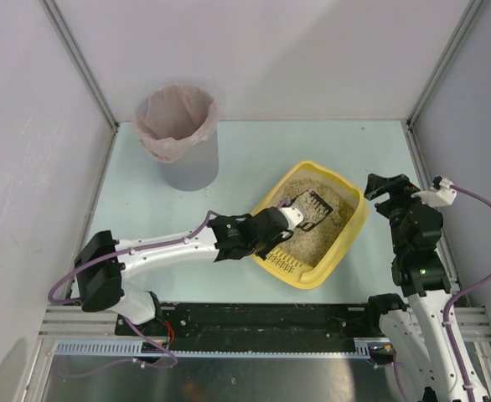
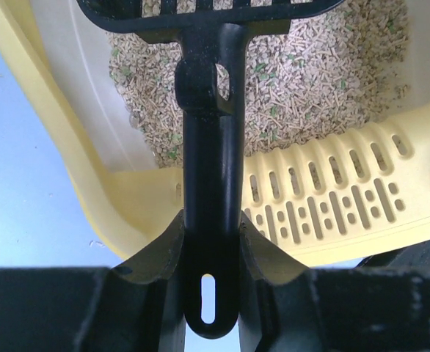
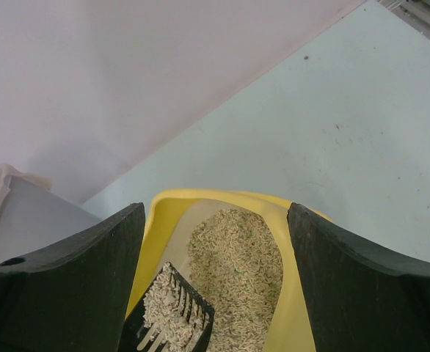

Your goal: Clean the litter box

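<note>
Now, left gripper [image 1: 287,219] holds scoop [image 1: 314,208] over litter box [image 1: 356,226].

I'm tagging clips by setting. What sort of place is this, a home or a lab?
Most likely a lab test cell: plain white panel walls on aluminium framing, two robot arms bolted to a rail, a litter box and lined bin staged on the table.
</note>
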You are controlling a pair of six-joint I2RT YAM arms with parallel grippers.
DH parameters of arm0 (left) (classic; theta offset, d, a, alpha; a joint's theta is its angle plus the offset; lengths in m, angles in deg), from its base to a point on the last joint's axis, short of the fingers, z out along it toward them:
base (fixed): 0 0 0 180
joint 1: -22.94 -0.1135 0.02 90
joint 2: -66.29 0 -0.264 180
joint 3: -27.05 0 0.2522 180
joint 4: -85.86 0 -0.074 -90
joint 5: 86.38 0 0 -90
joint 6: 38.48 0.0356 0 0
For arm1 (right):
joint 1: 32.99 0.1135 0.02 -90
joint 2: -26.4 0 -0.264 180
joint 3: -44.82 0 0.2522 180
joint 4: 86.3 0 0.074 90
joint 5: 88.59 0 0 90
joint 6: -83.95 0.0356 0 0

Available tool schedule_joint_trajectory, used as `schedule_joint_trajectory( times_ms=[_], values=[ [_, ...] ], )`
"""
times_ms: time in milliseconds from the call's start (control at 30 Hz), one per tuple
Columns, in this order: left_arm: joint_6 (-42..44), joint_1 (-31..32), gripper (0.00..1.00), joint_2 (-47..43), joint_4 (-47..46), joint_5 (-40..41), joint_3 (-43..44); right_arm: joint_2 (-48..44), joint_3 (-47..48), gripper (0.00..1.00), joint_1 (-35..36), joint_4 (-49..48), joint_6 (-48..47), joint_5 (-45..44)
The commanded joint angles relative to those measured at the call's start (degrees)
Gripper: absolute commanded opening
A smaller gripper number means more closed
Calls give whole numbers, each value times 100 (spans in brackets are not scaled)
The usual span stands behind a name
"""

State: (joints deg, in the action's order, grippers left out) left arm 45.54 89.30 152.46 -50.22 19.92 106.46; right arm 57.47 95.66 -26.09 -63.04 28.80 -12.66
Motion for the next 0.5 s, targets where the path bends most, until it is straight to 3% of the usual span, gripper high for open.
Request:
schedule_joint_trajectory(
  times_ms=[0,67,167,300,367,467],
  values=[
    [228,-10,0,-206,-185,-246,-35,-127,10,83,-4,-80,-101,-131],
    [299,173,0,-66,-168,-381,-8,-162,10,83,-22,-71,-110,-201],
    [308,123,0,-100,-141,347,-34,-145,10,83,-13,-62,-128,-237],
    [229,122,0,-136,-168,-197,-52,-57,10,84,-13,-114,-101,-229],
    [264,44,0,-153,-141,417,-69,-5,1,83,-13,-123,-93,-167],
    [158,7,0,-189,-167,-327,-78,22,10,83,-13,-124,-75,-193]
  ],
)
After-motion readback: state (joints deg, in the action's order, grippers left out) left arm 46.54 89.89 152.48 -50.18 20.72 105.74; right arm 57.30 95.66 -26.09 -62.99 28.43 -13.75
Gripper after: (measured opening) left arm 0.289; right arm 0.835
